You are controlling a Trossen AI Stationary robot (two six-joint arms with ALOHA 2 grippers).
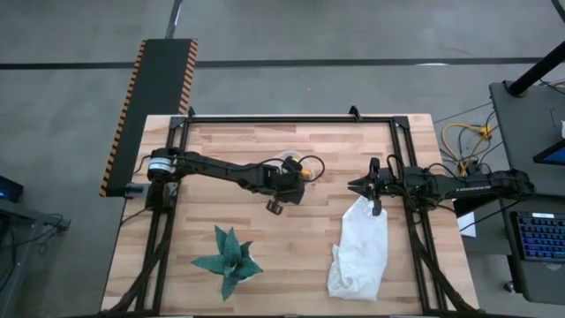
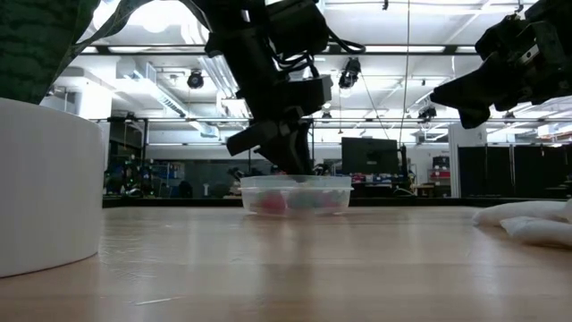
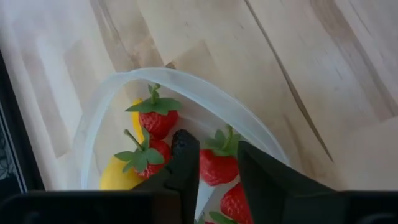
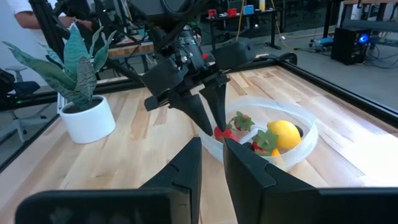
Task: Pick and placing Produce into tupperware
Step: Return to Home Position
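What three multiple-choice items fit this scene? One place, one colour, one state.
1. Where is the left pincer?
A. over the white bag
B. over the clear tub
C. beside the plant

2. What colour is the lemon in the tub?
A. yellow
B. green
C. purple

3. How does the tub stand?
A. lidded
B. tipped on its side
C. upright, no lid, fruit inside

Answers:
1 B: the right wrist view shows its fingers just above the fruit in the tub.
2 A: it lies yellow beside the red strawberries.
3 C: the low view shows it level on the table, and both wrist views look straight in at the fruit.
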